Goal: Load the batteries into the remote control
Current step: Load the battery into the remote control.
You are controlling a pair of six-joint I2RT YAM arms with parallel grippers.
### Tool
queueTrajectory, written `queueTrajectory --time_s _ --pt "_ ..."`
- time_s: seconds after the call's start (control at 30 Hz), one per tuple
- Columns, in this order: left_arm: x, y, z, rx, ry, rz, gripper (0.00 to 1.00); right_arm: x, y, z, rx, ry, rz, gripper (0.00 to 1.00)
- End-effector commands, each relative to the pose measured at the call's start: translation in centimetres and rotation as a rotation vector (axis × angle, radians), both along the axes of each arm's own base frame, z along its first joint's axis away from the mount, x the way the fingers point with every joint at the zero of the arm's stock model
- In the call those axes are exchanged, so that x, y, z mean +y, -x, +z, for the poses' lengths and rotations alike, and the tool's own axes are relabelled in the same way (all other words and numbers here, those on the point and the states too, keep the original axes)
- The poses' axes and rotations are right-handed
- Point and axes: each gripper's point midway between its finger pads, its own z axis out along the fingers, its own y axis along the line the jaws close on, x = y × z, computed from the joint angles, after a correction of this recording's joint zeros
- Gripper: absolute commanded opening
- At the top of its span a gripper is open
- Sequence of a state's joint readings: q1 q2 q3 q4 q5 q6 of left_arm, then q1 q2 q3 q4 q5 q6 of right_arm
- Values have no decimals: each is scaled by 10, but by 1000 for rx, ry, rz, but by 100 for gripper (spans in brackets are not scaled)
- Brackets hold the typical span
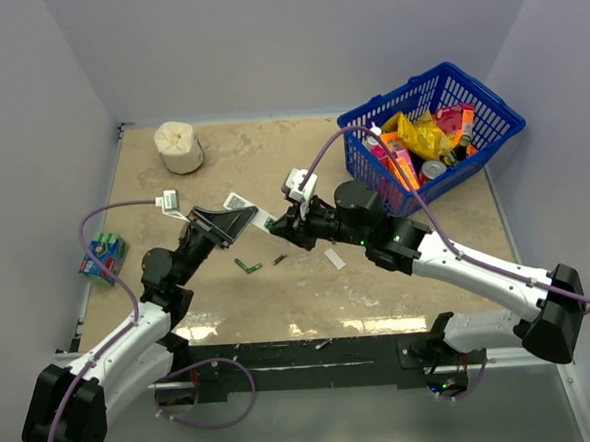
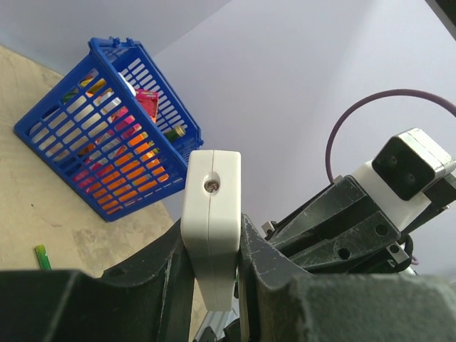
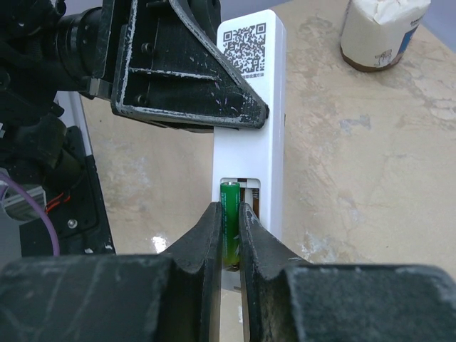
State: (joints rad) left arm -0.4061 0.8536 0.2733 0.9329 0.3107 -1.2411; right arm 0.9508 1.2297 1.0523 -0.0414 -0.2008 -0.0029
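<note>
The left gripper [image 2: 211, 260] is squeezed onto the remote control [image 2: 211, 214]. It holds the white bar by its two long sides, in the lower middle of the left wrist view. In the right wrist view the remote stands in the middle of the frame, with a square code sticker at the top and its battery slot open lower down. The right gripper [image 3: 229, 210] is pinching a green battery [image 3: 229, 194] between its two fingers, right at the left side of that open slot. I cannot tell if the battery is all the way in. Seen from above, both grippers meet in the middle of the frame. Two loose green batteries [image 1: 248, 267] and a dark battery [image 1: 278, 259] lie on the table [image 1: 310, 300] just below them.
</note>
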Motion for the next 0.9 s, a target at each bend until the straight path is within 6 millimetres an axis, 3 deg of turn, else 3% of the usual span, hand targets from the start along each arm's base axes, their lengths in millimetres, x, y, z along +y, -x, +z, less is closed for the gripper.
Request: queueTrajectory --time_s 0.0,0.87 --pt "10 17 61 -160 137 -12 0 0 2 -2 12 -24 -5 8" --pt "12 22 66 -148 158 -20 0 -4 4 -9 -31 2 16 16"
